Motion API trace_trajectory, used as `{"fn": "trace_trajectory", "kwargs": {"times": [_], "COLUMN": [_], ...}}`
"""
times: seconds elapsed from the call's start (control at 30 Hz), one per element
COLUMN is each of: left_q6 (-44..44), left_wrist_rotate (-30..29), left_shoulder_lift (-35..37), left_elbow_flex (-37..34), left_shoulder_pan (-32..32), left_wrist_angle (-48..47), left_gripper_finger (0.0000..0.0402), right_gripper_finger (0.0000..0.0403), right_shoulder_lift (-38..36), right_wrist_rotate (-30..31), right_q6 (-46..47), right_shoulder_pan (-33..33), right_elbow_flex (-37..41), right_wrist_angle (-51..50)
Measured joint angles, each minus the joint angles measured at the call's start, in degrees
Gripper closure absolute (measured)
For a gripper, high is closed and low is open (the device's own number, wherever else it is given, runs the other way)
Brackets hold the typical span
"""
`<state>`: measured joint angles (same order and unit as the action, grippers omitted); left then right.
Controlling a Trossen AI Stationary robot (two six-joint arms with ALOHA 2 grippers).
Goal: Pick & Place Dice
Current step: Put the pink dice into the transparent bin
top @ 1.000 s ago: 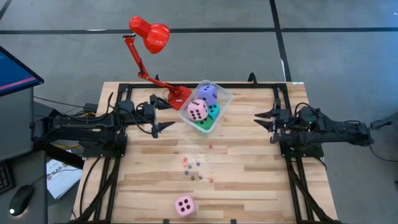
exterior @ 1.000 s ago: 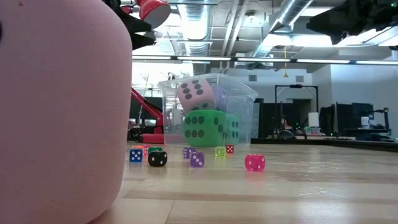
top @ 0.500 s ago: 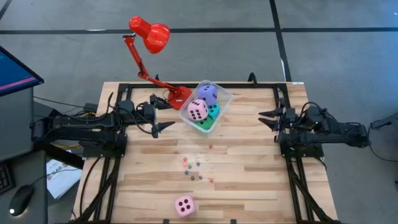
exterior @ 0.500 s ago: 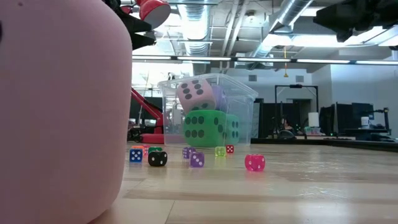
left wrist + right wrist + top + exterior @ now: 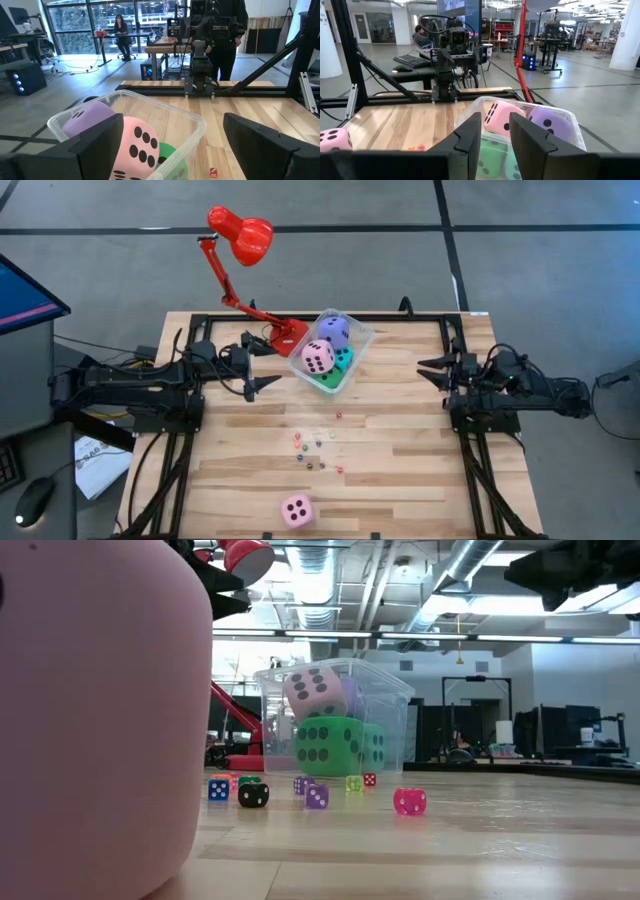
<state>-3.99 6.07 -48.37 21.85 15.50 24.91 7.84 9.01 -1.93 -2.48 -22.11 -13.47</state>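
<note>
Clear tub (image 5: 331,352) near the middle of the counter's (image 5: 400,460) far edge, just beside the base of a red desk lamp (image 5: 243,237). Inside the tub: pink die (image 5: 319,357) on top, purple die (image 5: 335,332) behind it toward the far edge, green die (image 5: 328,379) and cyan die (image 5: 344,360) beneath. Second pink die (image 5: 296,510) alone by the near edge, filling the left of the low view. Tiny coloured dice (image 5: 316,448) scattered mid-counter, between tub and lone pink die. Left gripper (image 5: 262,364) above the far-left part of the counter, just beside the tub, pointing at it, jaws wide apart and empty. Right gripper (image 5: 432,374) by the right edge, well apart from the tub, also facing it, jaws apart with a narrower gap, empty. People visible in the room beyond the counter.
</note>
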Motion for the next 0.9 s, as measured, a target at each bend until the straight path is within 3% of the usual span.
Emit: {"fn": "trace_trajectory", "kwargs": {"times": [0.9], "left_q6": [1.0], "left_wrist_rotate": [0.0], "left_shoulder_lift": [0.0], "left_elbow_flex": [0.0], "left_shoulder_pan": [0.0], "left_wrist_angle": [4.2], "left_gripper_finger": [0.0069], "right_gripper_finger": [0.0305], "right_shoulder_lift": [0.0], "right_wrist_rotate": [0.0], "right_q6": [0.0], "right_shoulder_pan": [-0.3], "right_elbow_flex": [0.0], "right_wrist_angle": [0.2]}}
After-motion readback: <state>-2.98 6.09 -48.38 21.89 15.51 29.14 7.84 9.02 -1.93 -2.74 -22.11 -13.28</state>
